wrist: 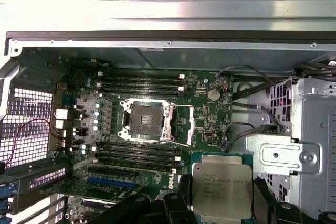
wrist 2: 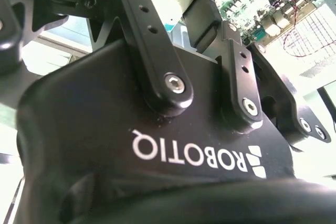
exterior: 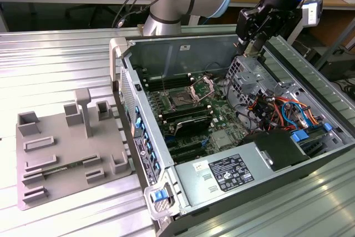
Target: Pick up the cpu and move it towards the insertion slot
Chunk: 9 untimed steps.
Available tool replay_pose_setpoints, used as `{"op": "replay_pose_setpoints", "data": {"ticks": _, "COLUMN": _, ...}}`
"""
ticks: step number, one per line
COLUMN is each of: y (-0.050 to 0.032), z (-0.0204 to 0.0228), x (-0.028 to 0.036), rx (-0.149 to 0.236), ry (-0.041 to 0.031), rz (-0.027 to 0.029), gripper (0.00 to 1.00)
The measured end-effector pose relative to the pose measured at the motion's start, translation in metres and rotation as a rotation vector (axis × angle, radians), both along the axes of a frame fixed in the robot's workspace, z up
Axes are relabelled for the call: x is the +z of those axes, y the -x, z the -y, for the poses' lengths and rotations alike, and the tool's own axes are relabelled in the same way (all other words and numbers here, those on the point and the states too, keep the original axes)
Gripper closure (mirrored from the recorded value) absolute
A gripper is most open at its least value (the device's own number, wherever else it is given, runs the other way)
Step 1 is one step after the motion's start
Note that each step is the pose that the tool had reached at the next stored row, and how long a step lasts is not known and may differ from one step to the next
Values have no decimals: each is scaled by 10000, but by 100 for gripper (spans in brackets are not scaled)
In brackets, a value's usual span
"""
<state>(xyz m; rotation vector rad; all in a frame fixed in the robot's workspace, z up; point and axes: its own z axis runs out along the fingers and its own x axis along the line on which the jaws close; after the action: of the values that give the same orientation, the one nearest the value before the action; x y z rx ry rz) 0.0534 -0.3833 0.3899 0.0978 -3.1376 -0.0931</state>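
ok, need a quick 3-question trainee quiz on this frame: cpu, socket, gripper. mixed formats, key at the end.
1. True or false: in the first wrist view, the cpu is already seated in the insertion slot.
2. Multiple choice: in the first wrist view, the insertion slot's metal bracket is A) hinged open, socket exposed; B) closed over the socket; C) removed and lying on the grey tray.
3. Fill in: in the exterior view, the gripper hangs above the open computer ____.

Key: 1 false, the gripper holds it clear of the board. 2 A. 3 case.
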Motion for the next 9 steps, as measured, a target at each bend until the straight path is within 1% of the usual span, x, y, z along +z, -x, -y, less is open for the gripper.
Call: {"op": "replay_pose_setpoints", "data": {"ticks": 9, "y": 2, "z": -7, "x": -17, "rx": 0, "ry": 0, "rz": 0, "gripper": 45}}
